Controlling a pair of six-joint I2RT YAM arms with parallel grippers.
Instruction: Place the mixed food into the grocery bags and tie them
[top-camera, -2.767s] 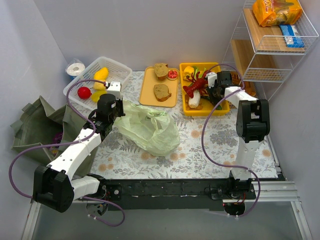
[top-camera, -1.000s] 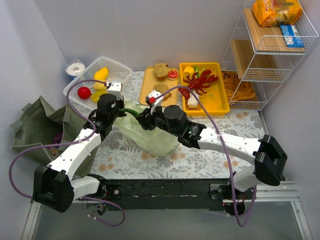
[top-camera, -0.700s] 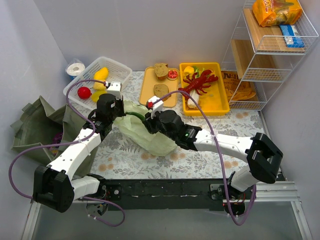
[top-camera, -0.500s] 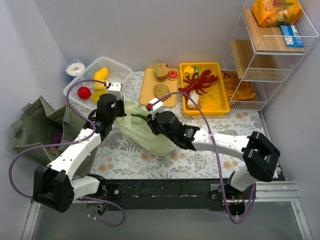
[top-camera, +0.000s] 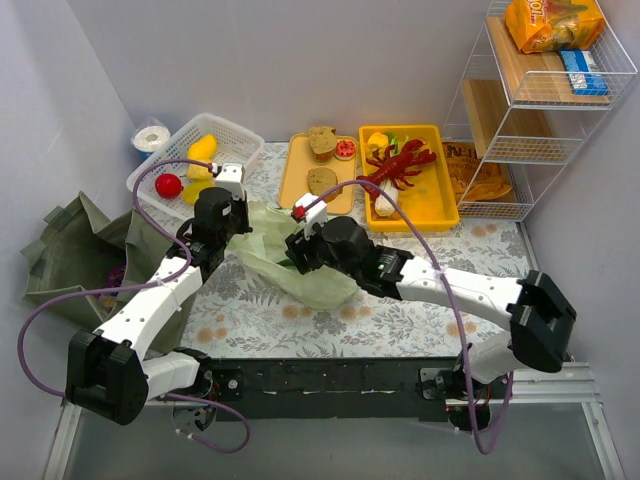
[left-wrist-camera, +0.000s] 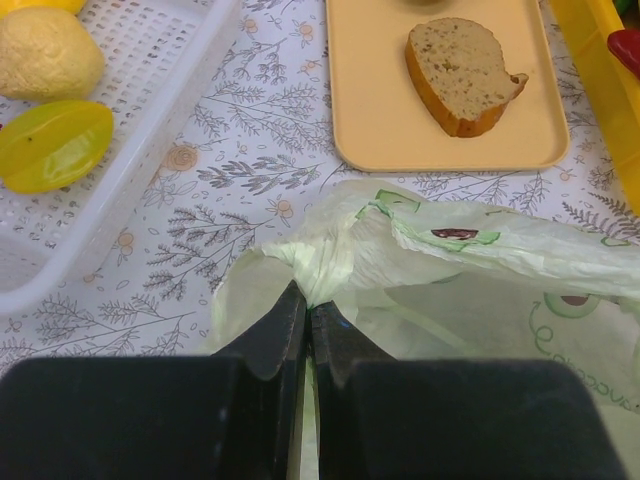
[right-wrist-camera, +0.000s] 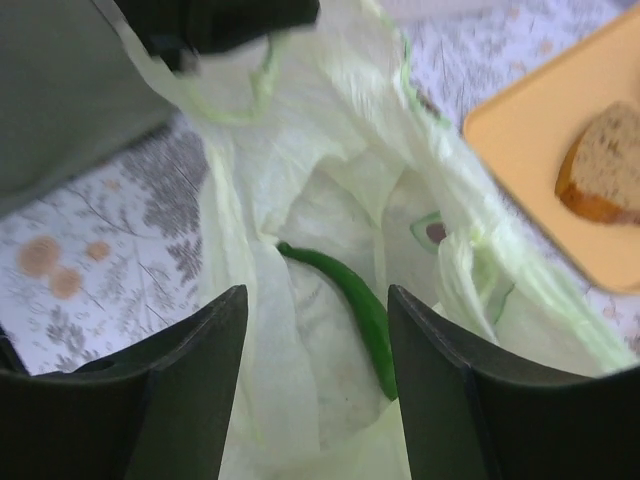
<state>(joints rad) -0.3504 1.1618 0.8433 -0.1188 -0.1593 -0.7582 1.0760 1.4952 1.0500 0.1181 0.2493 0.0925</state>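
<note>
My left gripper (left-wrist-camera: 307, 300) is pinched tight on the rim of the pale-green bag (left-wrist-camera: 450, 270), mid-table. My right gripper (right-wrist-camera: 315, 300) hangs over the bag's mouth, jaws apart and empty, and the green pepper (right-wrist-camera: 355, 300) lies inside. At the bag's 12 o'clock sits the bread tray (top-camera: 297, 170), with the lobster (top-camera: 400, 163) at 1 o'clock. I cannot read the bag's print.

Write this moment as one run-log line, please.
left jaws: shut on pale-green bag rim | right jaws: open above bag | green pepper: lying inside bag
</note>
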